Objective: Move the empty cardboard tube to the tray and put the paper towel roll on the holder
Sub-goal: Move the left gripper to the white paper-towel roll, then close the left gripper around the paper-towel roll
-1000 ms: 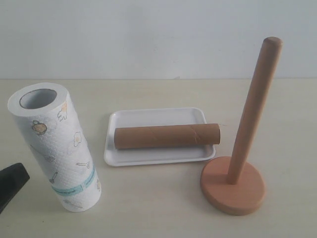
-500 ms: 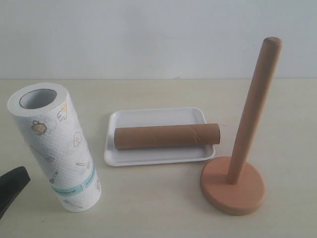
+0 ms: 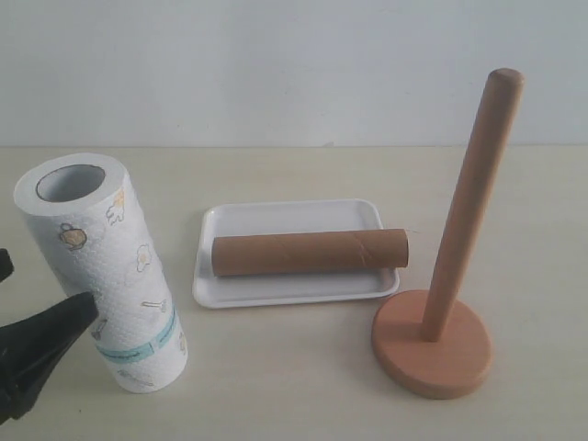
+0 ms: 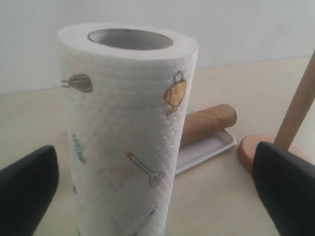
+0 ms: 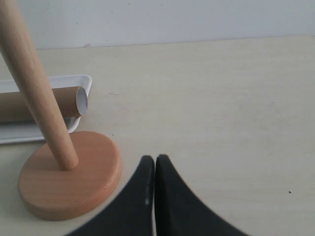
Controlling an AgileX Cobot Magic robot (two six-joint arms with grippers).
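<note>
Right wrist view alone: closed fingers (image 5: 129, 206)

Embossed paper towel roll (image 4: 125, 128), smooth wooden holder (image 3: 441, 303)

All I see of my left gripper (image 4: 155, 160) are two matt black fingers (image 4: 27, 191), thick and blunt with rounded ends. From the outside camera one of them looks like a tapering black wedge. My right gripper (image 5: 154, 158) has fingers (image 5: 130, 204) of the same black, smooth with a slight sheen, broad at the root and curving to narrow tips.
</note>
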